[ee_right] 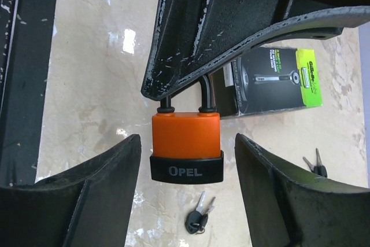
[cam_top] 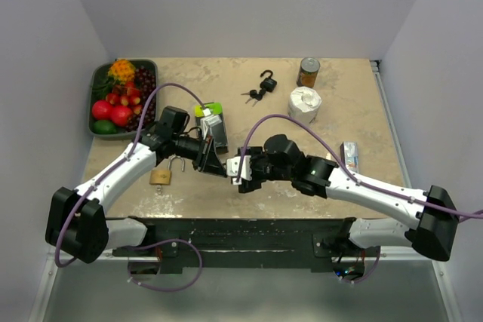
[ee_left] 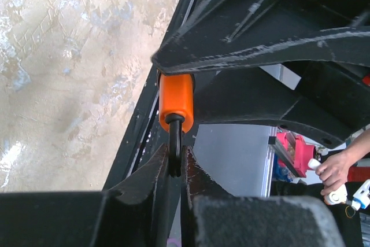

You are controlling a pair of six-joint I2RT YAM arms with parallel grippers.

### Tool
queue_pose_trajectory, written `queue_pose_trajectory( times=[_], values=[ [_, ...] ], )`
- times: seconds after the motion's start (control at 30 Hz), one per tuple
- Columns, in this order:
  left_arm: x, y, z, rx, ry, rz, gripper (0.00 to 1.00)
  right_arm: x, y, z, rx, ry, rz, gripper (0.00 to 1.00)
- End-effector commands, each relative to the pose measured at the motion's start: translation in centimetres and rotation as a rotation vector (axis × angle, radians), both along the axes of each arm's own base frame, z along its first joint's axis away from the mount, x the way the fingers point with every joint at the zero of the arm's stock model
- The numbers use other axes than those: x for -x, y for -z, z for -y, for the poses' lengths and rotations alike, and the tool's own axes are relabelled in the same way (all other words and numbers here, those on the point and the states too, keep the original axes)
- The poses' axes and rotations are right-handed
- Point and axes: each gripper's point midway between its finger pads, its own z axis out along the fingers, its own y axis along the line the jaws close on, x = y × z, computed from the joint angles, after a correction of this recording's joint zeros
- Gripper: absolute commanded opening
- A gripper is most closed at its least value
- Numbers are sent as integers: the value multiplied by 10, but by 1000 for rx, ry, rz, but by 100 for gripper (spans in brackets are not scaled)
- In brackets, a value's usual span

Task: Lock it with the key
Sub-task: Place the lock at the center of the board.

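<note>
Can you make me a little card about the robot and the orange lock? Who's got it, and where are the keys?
held thing: orange padlock with a black base, hanging in the air
who holds it: left gripper, pinched shut on the lock's metal loop
other gripper: right gripper, open, one finger on each side of the lock body, not touching it
keys: a bunch of keys lying on the table, in no gripper
other lock: brass padlock on the table beside the left arm

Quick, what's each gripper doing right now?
Left gripper: closed, holding the orange padlock by its shackle.
Right gripper: open, fingers either side of the padlock, not touching.
</note>
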Motion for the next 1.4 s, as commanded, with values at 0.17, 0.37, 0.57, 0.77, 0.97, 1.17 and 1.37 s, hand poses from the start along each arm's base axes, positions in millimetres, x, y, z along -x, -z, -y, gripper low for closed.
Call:
queue_pose_trajectory(
  times=[0.17, 0.37, 0.57, 0.77, 0.97, 1.17, 1.37],
  values=[
    [2, -24, 5, 74, 20, 26, 0, -9, -6, -14, -14, 14, 62, 66],
    [0, -28, 6, 81, 18, 31, 0, -17, -8, -14, -9, 67, 57, 38],
    [-16, -31, -3, 63, -48, 92, 28, -20, -13, -6, -48, 174, -34, 0],
    [-62, -96, -32, 125, -274, 374, 85, -43, 1, 25, -100, 429, -291, 0],
    [-98, -127, -61, 102, -487, 507, 97, -79, 39, 57, -113, 866, -629, 0],
    [-109, -127, -70, 122, -584, 501, 98, -93, 65, 48, -127, 1132, -811, 0],
    [-110, -118, -75, 113, -610, 491, 98, -106, 89, 40, -138, 1286, -860, 0]
  ],
)
